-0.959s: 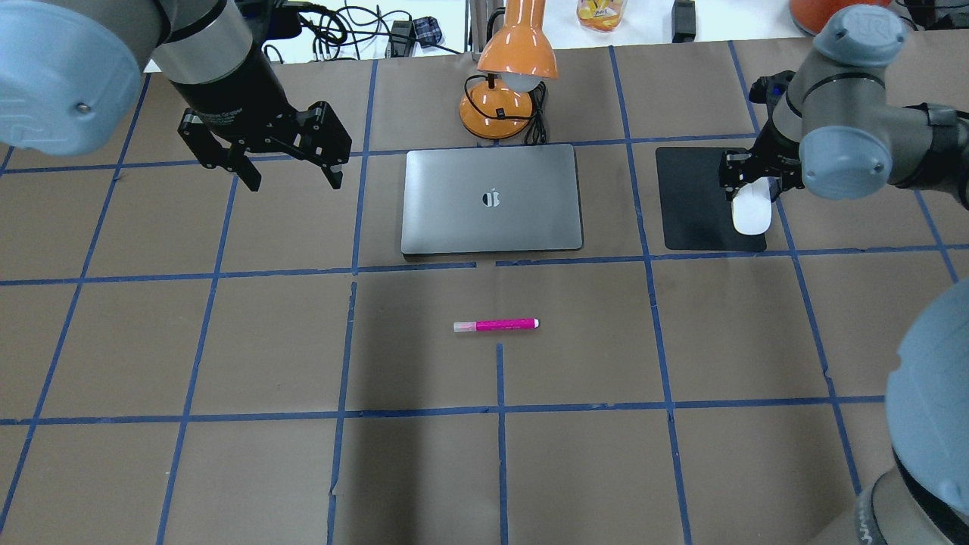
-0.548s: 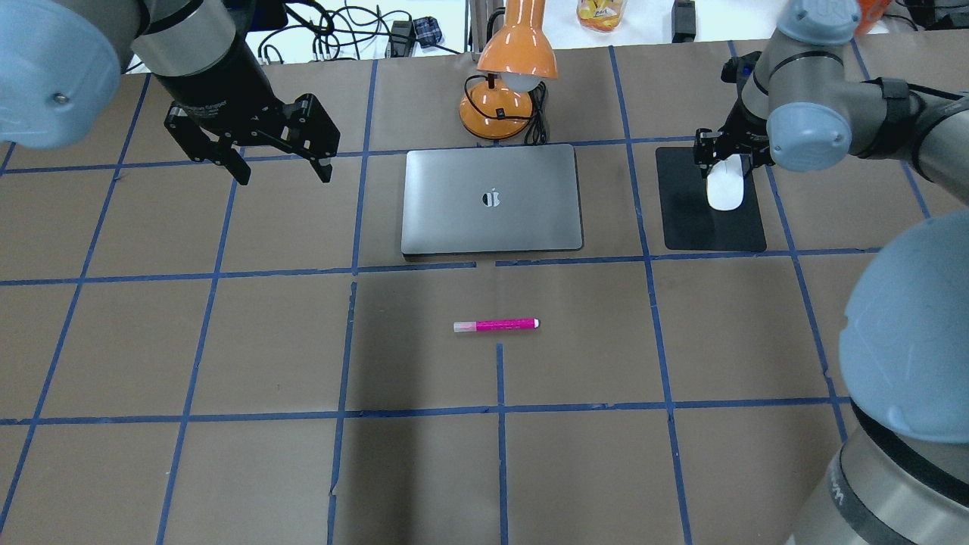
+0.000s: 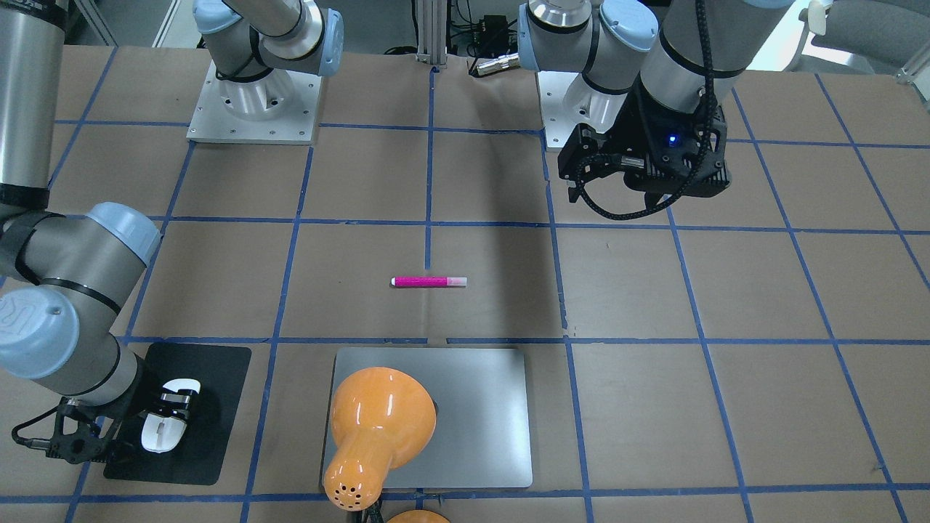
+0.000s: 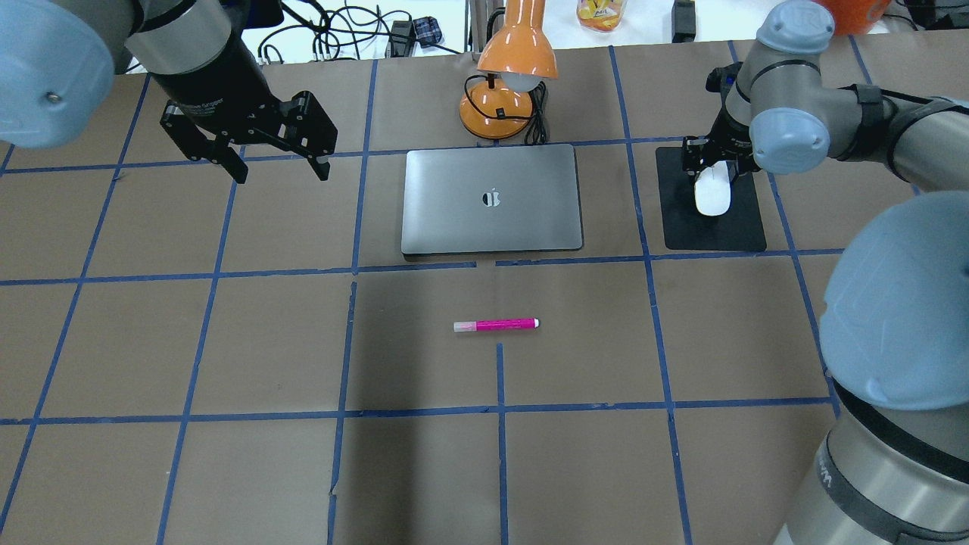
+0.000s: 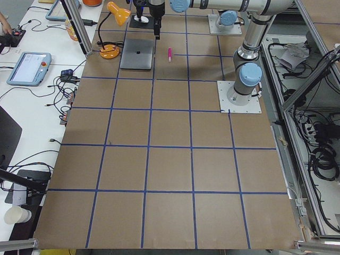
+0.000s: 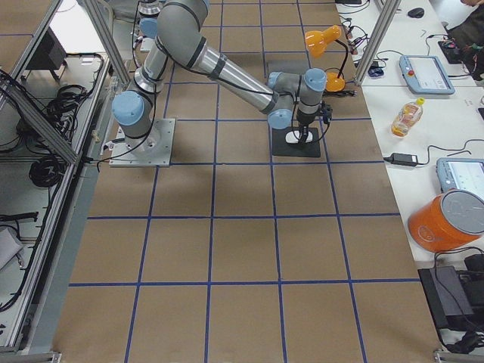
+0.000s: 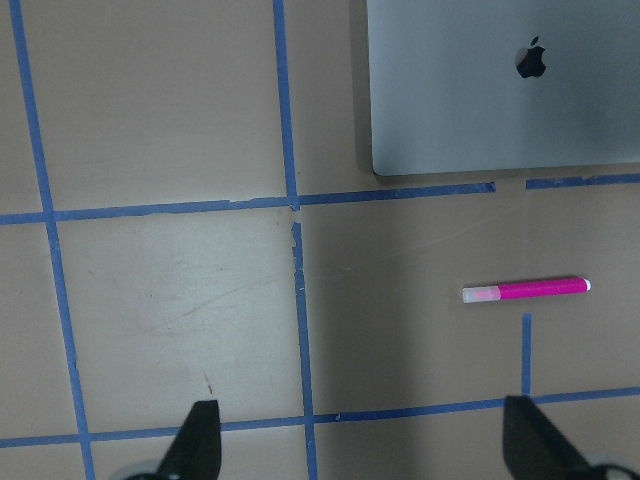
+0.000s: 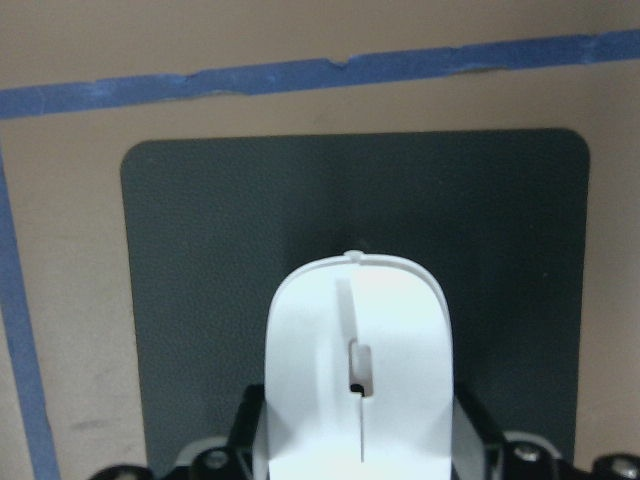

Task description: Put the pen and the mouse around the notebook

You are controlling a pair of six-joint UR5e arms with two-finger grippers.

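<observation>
While your right gripper [image 4: 711,171] is clamping the mouse [image 4: 712,195], your left gripper [image 4: 281,175] is hanging open. The pen [image 4: 496,325] is lying ungrasped.

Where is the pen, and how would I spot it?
Find the big flat silver-grey metal laptop beside the orange desk lamp. Just in front of it, nearer the robot, lies a short slim magenta-pink pen with a pale cap, all by itself. It is the only bright pink thing; the white oval mouse is off to the side over a black rectangular mat.
</observation>
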